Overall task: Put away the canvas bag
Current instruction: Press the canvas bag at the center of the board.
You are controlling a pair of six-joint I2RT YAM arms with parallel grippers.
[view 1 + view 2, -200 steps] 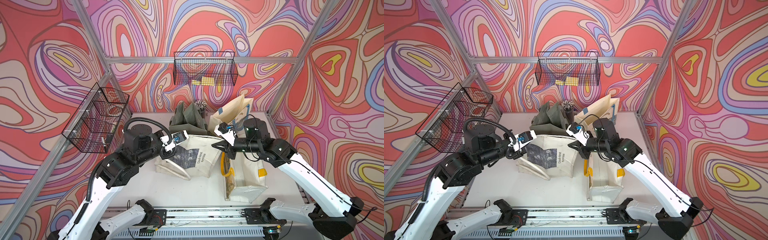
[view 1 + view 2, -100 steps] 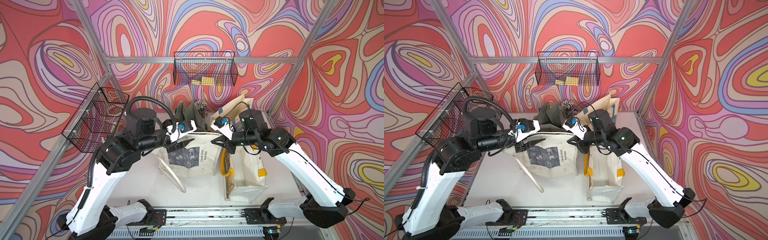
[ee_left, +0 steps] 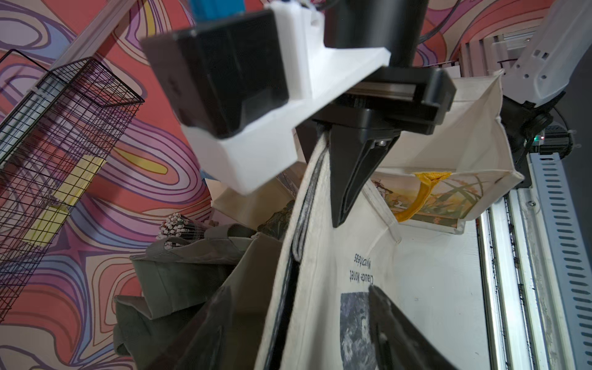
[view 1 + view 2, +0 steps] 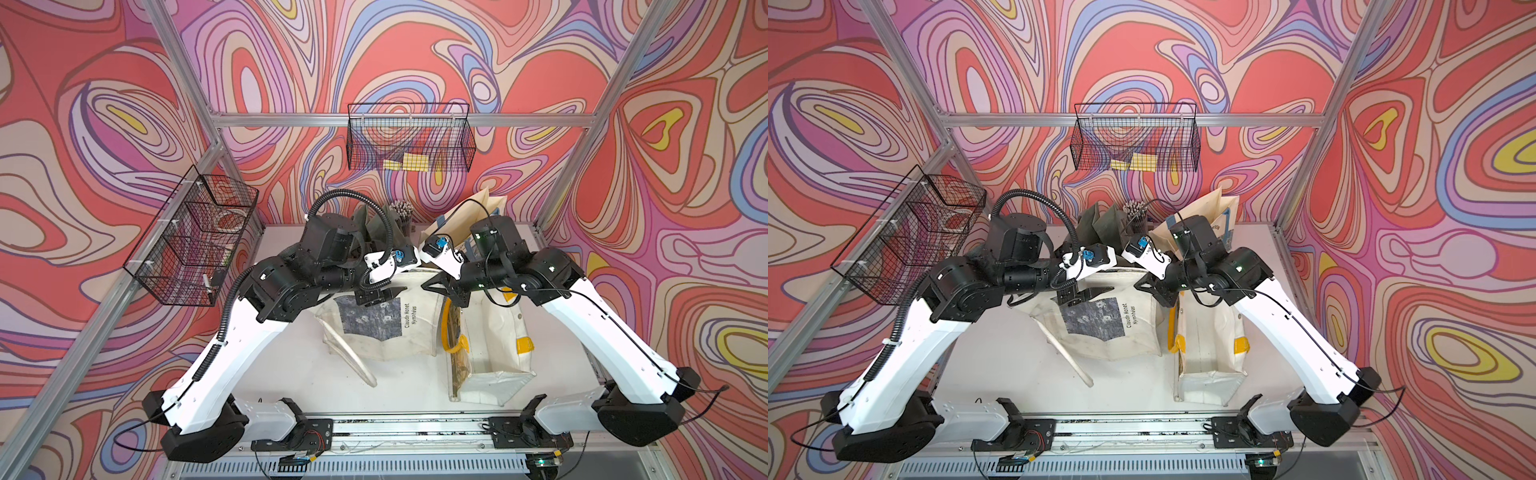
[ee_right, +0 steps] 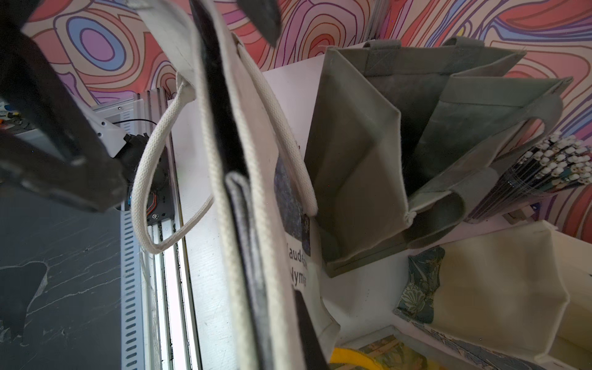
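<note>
The bag hangs upright from the right gripper pinching its rim's right end (left gripper, jaws spread, flanks the other end), grey bag just behind.

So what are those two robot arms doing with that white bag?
They're working on putting away the canvas bag, the cream one with the blue picture on it. The right gripper is pinched shut on the bag's top edge and holds it upright. The left gripper is open, with its jaws on either side of that same edge. The bag isn't put away yet.
</note>
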